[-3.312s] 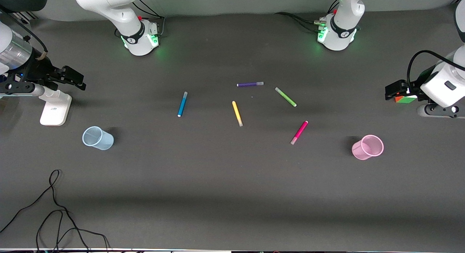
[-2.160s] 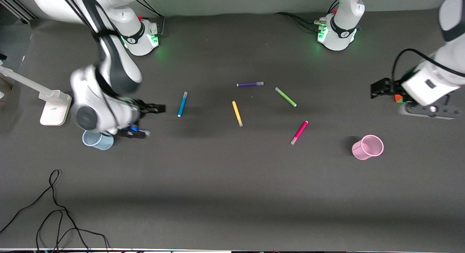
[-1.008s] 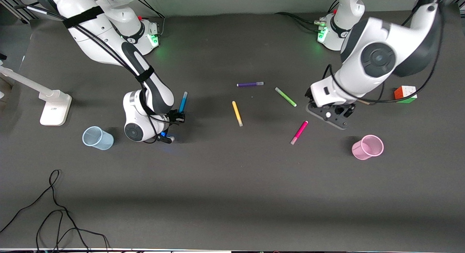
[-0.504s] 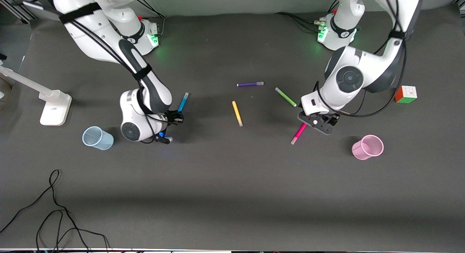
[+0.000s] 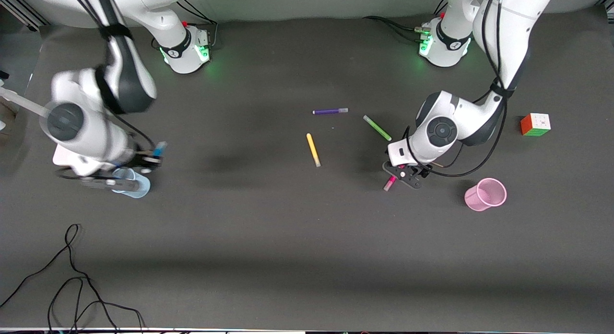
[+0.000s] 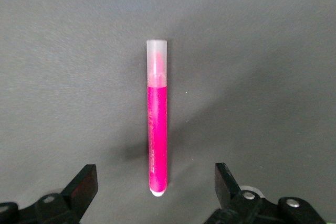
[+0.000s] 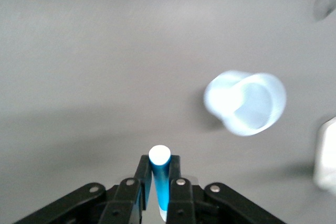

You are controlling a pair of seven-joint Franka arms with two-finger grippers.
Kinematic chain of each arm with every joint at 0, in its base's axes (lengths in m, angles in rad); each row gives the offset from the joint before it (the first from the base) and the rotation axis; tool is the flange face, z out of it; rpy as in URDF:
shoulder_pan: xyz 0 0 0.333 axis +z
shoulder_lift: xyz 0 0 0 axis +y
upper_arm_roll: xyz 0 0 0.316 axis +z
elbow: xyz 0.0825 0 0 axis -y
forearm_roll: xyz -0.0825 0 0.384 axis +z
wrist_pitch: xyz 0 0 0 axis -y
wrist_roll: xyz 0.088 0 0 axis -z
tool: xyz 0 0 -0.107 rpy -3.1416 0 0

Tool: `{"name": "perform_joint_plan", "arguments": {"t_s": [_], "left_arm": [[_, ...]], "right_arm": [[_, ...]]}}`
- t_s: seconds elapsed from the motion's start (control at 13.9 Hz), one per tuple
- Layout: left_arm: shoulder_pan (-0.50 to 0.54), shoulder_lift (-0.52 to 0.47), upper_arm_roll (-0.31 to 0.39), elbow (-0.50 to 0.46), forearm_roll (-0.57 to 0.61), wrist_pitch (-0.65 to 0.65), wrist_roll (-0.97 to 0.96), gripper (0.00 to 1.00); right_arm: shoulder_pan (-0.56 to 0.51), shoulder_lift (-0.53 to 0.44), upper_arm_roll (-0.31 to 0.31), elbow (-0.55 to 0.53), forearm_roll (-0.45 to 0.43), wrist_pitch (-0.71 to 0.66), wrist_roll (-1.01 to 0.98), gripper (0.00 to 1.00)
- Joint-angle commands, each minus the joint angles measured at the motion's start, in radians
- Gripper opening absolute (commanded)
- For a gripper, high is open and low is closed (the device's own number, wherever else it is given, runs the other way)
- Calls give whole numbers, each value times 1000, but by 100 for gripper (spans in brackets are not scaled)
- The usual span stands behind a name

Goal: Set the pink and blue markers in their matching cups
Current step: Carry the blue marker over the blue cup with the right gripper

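Blue marker (image 7: 160, 182) is clamped between the right gripper's (image 7: 160, 174) fingers, pale round end up, held in the air near the blue cup (image 5: 130, 182), at the right arm's end of the table. Front view shows only a short blue stub (image 5: 159, 148) sticking out past the right gripper (image 5: 144, 159); the right wrist view shows the actual grip, black fingers tight on the barrel. In that view the cup (image 7: 245, 102) is a translucent pale round shape, blurred, mouth open, off to one side of the marker, not under it.

Pink marker (image 6: 157, 119) lies flat on the table (image 5: 268, 238), between the left gripper's (image 6: 152, 187) wide-open fingers; neither finger touches it. Left wrist view shows it whole: glossy magenta barrel, frosted paler cap, rounded white tip at the gripper end. Front view has the left gripper (image 5: 402, 173) covering most of it, only the pale end (image 5: 388, 183) and a bit of the magenta barrel show. Pink cup (image 5: 485, 194) stands upright nearby, toward the left arm's end, tapered, pale plastic.

Table surface is matte dark grey. Yellow marker (image 5: 313, 150), purple marker (image 5: 330, 111) and green marker (image 5: 377, 128) lie loose mid-table, farther from the front camera than the cups. Colour cube (image 5: 535, 124) sits near the left arm's end. Black cable (image 5: 72, 276) is looped on the table nearest the camera.
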Motion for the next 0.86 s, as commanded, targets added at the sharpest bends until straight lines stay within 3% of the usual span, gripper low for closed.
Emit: {"name": "perform_joint_plan", "arguments": {"t_s": [0.0, 0.14, 0.29, 0.43, 0.72, 0.79], "left_arm": [[-10, 20, 9, 4, 34, 10, -27, 99], [-11, 34, 10, 4, 34, 10, -29, 92], [-10, 33, 10, 5, 34, 7, -29, 82], [-10, 33, 10, 5, 34, 5, -34, 54], [-8, 30, 10, 10, 34, -7, -54, 14], [-8, 30, 10, 10, 34, -7, -54, 9]], "right_arm": [[9, -105, -69, -102, -163, 127, -82, 0], [9, -169, -135, -236, -182, 330, -168, 0], [9, -158, -213, -313, -182, 513, -241, 0], [9, -112, -226, -354, -182, 654, -242, 0], [8, -42, -252, -411, -182, 830, -231, 0], [8, -29, -257, -416, -182, 848, -228, 0]]}}
